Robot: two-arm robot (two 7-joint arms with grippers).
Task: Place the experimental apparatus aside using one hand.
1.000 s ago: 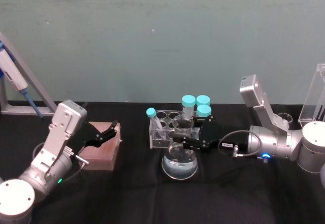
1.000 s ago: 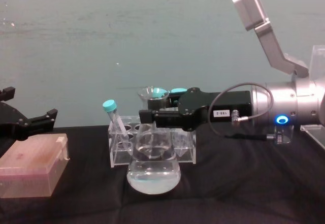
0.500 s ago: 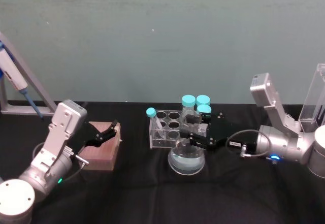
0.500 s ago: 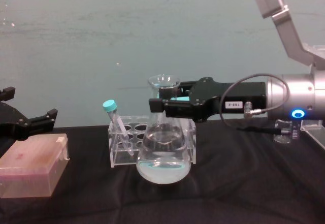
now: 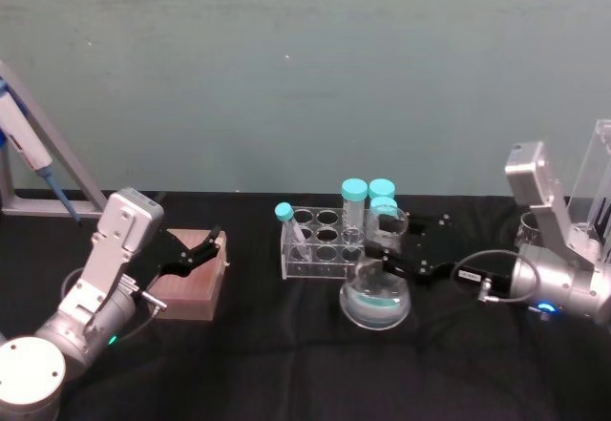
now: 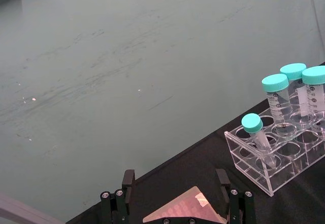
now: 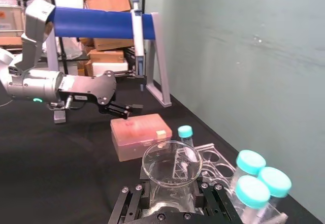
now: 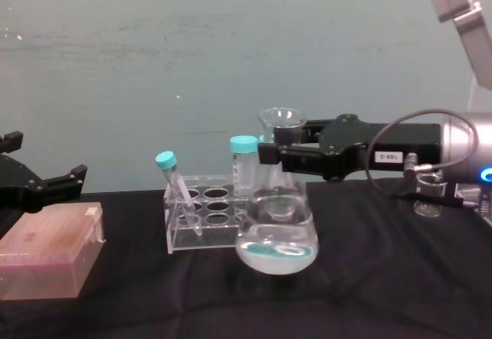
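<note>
While the black two-fingered right gripper (image 8: 280,155) clamps its neck, the clear conical glass flask of liquid (image 8: 277,235) hangs tilted in front of the right end of the clear acrylic tube rack (image 8: 201,224). Far left, the left gripper (image 5: 196,252) hovers wide open above a pink box (image 8: 48,250).

You're in a lab setup. The desk (image 5: 239,364) is draped in black cloth against a plain teal wall (image 5: 286,68). On it sit a clear tube rack (image 8: 201,220) with teal-capped tubes (image 8: 244,162) and a pink tip box (image 8: 48,250), and above it the right gripper holds a conical flask of clear liquid. A pipette (image 5: 24,139) hangs on a grey stand at far left. Cardboard boxes (image 7: 104,3) are stacked in the room behind.
</note>
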